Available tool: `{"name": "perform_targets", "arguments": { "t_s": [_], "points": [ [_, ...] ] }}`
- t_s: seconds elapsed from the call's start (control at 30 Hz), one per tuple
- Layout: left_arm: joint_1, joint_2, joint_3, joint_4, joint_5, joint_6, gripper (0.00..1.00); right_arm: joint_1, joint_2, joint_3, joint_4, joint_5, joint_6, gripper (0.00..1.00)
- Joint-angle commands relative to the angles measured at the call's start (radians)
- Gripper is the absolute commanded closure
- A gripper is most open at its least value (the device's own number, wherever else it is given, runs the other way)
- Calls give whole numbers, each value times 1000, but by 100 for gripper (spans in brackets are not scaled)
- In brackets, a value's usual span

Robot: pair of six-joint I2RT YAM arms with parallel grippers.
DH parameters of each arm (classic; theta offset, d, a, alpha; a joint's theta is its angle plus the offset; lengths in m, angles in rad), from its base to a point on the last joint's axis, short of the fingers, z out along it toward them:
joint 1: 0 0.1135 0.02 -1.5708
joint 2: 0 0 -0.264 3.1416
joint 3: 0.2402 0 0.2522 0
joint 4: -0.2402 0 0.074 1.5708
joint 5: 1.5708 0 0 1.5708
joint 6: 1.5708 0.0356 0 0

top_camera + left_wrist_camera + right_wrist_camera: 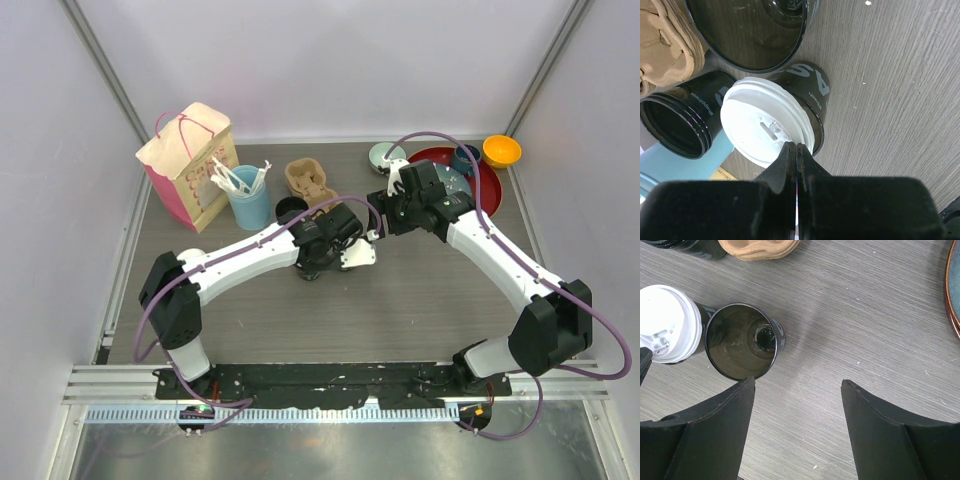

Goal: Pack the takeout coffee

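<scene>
Left pincer (pixel 797 146) shut on nothing, tips at near rim of lidded cup (pixel 760 125); cup just ahead, axis seemingly upright; right pincer (pixel 798 381) wide open, cup ahead-left beyond dark tumbler (pixel 742 342); left arm nearer.

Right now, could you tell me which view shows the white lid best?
Left wrist: the white lid fills the centre, slot visible. Right wrist crops it at the left edge; top external has it hidden under the left gripper.
</scene>
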Motion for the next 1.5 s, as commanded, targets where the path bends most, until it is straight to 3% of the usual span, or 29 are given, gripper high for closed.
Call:
{"name": "perform_targets", "arguments": {
  "t_s": [0.0,0.3,1.47],
  "points": [
    [-1,-40,38,-3,-31,11,100,-5,-10,11,9,-8,-7,25],
    [5,-31,36,-34,41,-13,100,-3,-6,13,6,-5,-10,25],
    [6,-32,-56,-6,73,-26,100,-5,-3,11,-2,-13,-11,25]
  ]
}}
